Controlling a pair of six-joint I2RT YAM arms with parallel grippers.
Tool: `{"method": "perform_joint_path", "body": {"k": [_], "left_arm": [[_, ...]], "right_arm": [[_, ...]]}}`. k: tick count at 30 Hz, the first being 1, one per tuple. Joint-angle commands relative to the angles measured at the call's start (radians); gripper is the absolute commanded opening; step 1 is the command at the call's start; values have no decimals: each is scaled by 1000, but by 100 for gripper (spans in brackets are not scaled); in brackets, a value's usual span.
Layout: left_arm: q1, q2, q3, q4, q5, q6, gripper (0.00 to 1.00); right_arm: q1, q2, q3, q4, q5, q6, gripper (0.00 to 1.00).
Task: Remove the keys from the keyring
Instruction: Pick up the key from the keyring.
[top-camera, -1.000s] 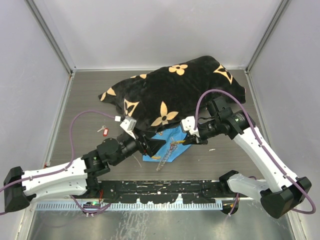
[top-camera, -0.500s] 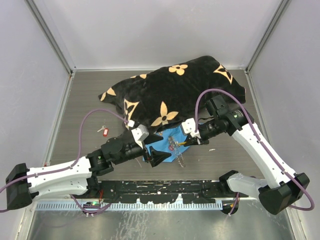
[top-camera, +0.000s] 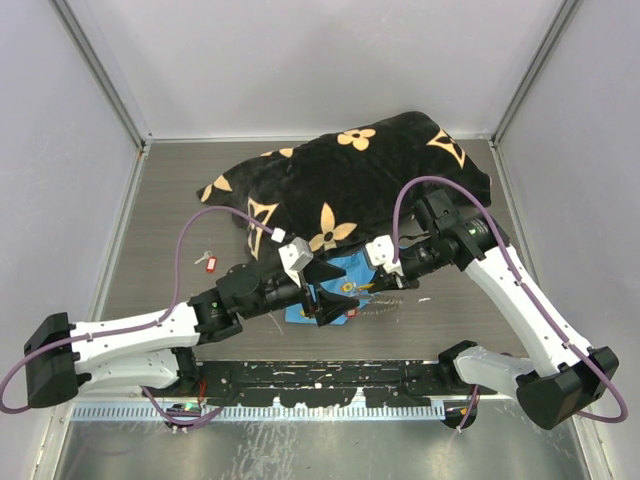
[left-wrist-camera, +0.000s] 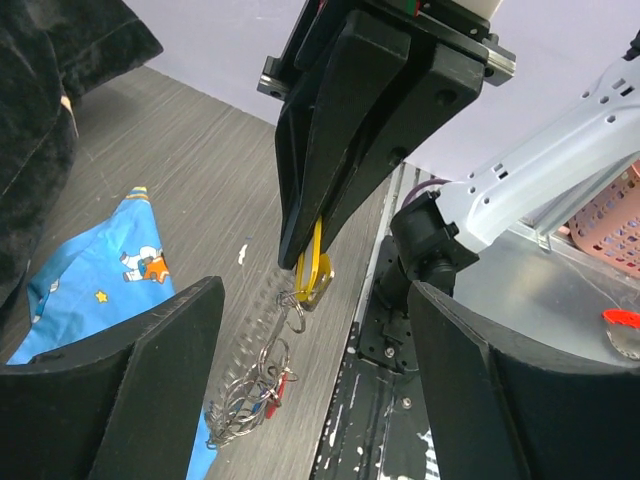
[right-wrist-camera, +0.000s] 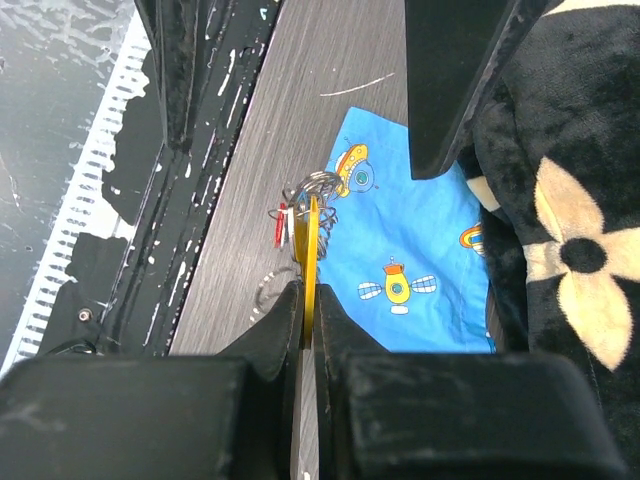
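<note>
Tightly, right gripper (right-wrist-camera: 303, 298) pinching yellow key (right-wrist-camera: 311, 238)

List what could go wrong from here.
1. The right gripper holds the whole bundle by the yellow key alone. A tug may slip it free, dropping the keyring.
2. The left gripper, jaws open, may close on empty air beside the bundle instead of a key.

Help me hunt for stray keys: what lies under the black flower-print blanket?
The blue cartoon-print cloth slips under the blanket's near edge, and the wood-grain table shows around it. Anything else beneath is covered and cannot be seen.
</note>
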Motion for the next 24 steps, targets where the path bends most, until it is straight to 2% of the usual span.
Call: {"method": "perform_joint_path", "body": {"k": [1,6,12,24], "left_arm": [[5,34,59,72,-1,-23,75],[4,64,78,82,0,-8,70],[5,83,120,39,1,10,57],[5,100,144,-6,39,41,51]], "right_arm": [[-10,-21,3,14,-69,0,1],[-20,-27,-5,18,-82,6,1],[-28,-37,-16,21,-89,11,1],[-36,-42,-15,21,-106,22,1]]}}
